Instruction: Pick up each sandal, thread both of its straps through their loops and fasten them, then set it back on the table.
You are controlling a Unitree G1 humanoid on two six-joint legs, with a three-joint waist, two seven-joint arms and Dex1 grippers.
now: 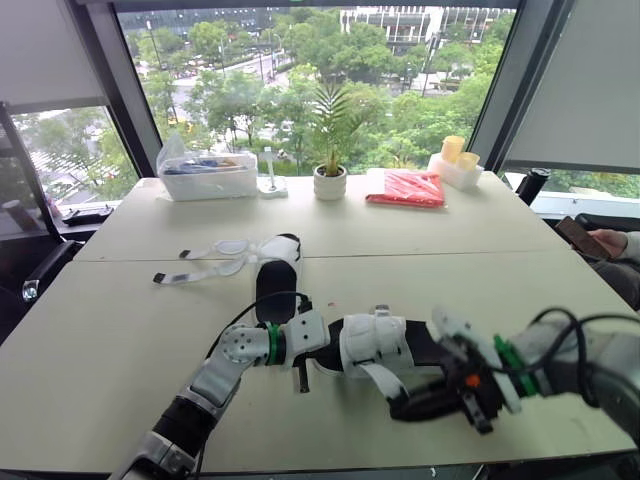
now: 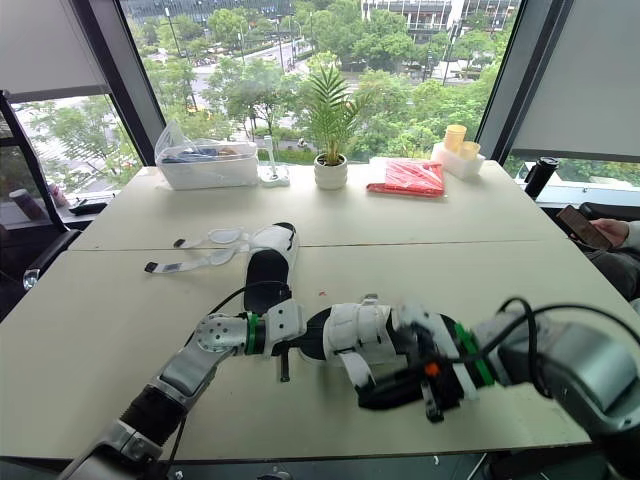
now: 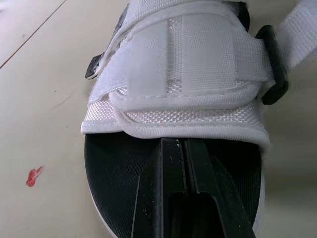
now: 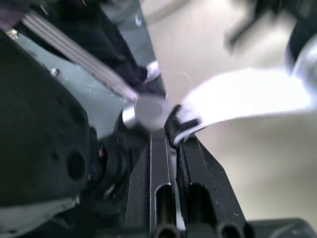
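Far sandal point(image 1: 276, 268) lies on the surface point(image 1: 120, 330), straps unfastened. Left claw point(image 3: 184, 141) is clenched, tips at the near sandal point(image 1: 372, 345) insole, front-centre of the surface. Right claw point(image 4: 173, 131) is grasping that sandal's white strap point(image 4: 247, 96).

Pale table point(image 1: 110, 330), big windows point(image 1: 420, 90), green trees point(image 1: 235, 100) outside, daylight.

Near sandal point(image 1: 375, 345) strap loose; far sandal point(image 1: 276, 272) flat, straps splayed.
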